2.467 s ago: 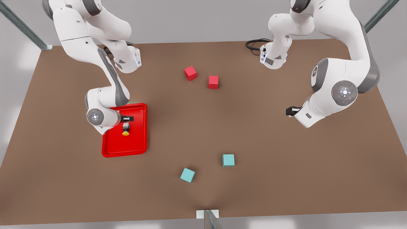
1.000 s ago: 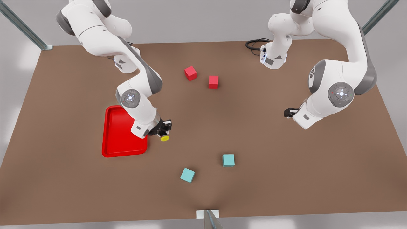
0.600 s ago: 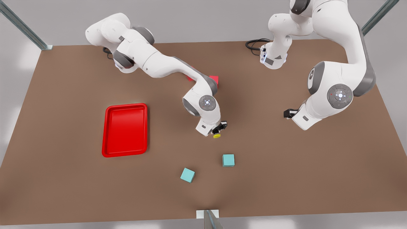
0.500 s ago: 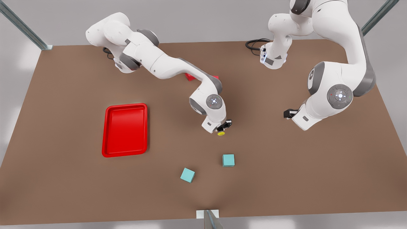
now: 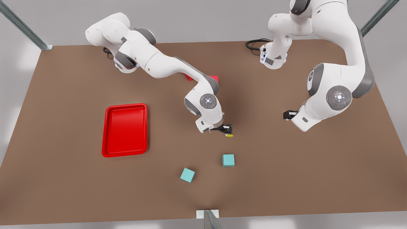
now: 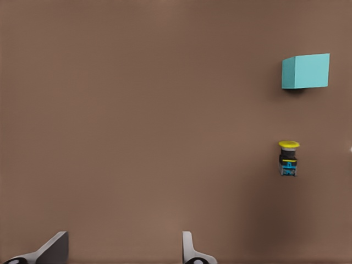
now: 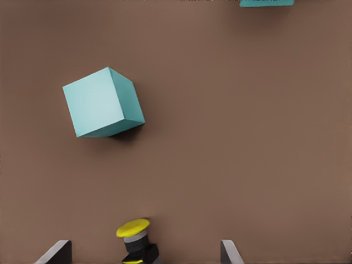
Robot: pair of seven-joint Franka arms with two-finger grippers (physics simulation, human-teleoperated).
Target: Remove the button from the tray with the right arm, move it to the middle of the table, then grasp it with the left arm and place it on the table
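Two pale fingertips of the right gripper stand spread wide with the button between them, touching neither; its glossy round yellow cap on a boxy black-and-grey body points at the matte teal cube just beyond the gripper. It seems to lie on its side on the flat brown table, just under the gripper, with the rounded, shallow red tray well off to the side. Well apart, the left gripper waits, its fingers parted.
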